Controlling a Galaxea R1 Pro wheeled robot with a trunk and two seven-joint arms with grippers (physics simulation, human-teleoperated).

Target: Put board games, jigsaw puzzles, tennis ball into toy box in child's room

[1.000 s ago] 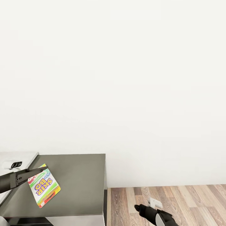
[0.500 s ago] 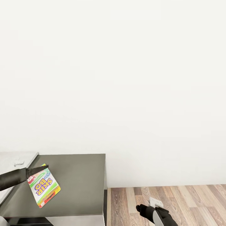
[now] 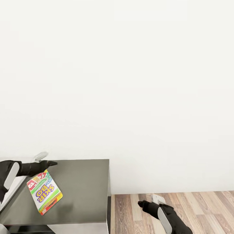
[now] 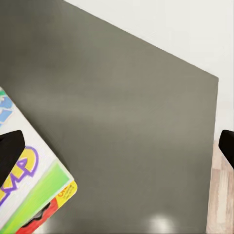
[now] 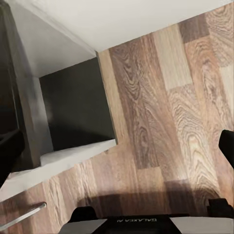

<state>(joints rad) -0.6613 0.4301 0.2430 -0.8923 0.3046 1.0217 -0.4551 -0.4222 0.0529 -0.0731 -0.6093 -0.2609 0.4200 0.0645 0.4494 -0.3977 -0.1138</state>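
Head view: L tool lifted off SKIP BO box vs earlier, both tools' fingers apart, holding nothing.

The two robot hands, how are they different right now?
The left gripper hovers over the dark grey desk, right by the SKIP BO box; the right gripper hangs over the wood floor, near no toy. The left gripper points sideways along the desk; the right gripper sits lower, beside the desk. Both are black, and the wrist views show each with its fingers spread wide and nothing between them.
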